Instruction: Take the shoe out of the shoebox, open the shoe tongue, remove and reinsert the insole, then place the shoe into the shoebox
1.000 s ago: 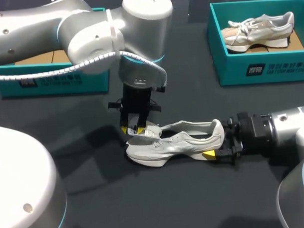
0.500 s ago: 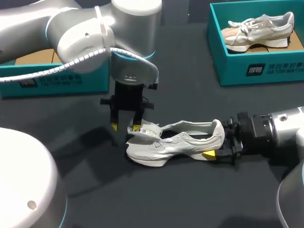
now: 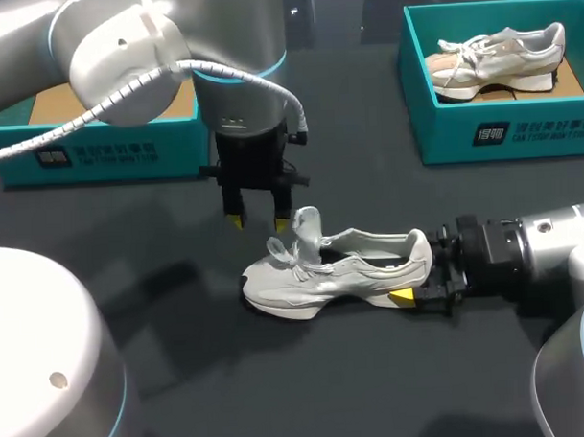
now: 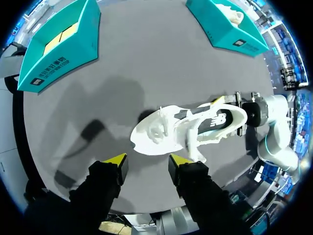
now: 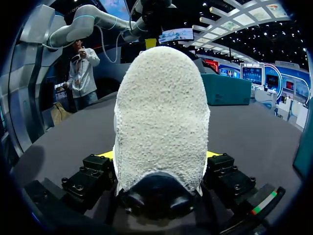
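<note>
A pale grey shoe [image 3: 342, 274] stands upright on the dark table, toe toward my left arm. Its tongue [image 3: 307, 226] stands pulled up with loose laces beside it. My left gripper [image 3: 259, 222] hangs open and empty just above and behind the toe; in the left wrist view the shoe [image 4: 188, 128] lies ahead of that gripper [image 4: 149, 160]. My right gripper [image 3: 416, 281] is shut on the shoe's heel; in the right wrist view the heel [image 5: 161, 107] fills the space between its fingers [image 5: 159, 156].
A teal shoebox [image 3: 102, 148] with a cardboard floor stands at the back left, behind my left arm. Another teal shoebox [image 3: 505, 130] at the back right holds a second shoe [image 3: 497, 58]. Bare dark table lies in front of the shoe.
My left gripper let go at the shoe's front, opened wider and rose away toward the back. The tongue now stands up freely. The right arm and shoe kept still.
</note>
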`<action>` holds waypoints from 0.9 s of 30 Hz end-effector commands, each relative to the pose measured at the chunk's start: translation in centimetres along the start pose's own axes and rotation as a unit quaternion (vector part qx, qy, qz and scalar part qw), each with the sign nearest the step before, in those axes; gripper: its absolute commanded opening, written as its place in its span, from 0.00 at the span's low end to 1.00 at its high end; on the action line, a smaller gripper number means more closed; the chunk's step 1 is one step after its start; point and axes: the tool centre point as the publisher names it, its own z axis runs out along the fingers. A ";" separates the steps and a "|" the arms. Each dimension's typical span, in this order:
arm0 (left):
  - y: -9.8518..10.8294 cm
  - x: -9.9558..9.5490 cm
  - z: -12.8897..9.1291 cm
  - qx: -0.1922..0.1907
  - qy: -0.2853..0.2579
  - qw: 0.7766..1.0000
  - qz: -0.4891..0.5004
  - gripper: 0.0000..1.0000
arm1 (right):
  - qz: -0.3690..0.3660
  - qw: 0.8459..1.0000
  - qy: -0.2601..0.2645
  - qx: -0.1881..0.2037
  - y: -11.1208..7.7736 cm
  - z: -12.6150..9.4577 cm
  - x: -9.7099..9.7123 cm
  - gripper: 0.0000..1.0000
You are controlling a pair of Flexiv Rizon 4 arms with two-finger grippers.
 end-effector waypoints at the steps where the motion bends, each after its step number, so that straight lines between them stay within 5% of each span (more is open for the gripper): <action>1: 0.8 0.1 -1.4 0.015 0.014 1.000 0.016 0.62 | 0.000 1.000 0.000 0.001 0.0 0.0 0.1 0.00; 13: 1.2 3.4 -4.8 0.017 0.048 0.989 0.141 0.64 | 0.000 1.000 0.000 0.001 0.0 0.0 0.1 0.00; 17: 1.2 4.9 -6.2 0.009 0.048 0.979 0.197 0.64 | 0.000 1.000 0.000 0.001 0.0 0.0 0.1 0.00; 19: 1.2 5.4 -6.8 0.010 0.046 0.973 0.228 0.55 | 0.000 1.000 0.000 0.001 0.0 0.0 0.1 0.00; 27: 1.1 7.0 -7.6 0.019 0.027 0.942 0.334 0.56 | 0.000 1.000 0.000 0.001 0.0 0.0 0.1 0.00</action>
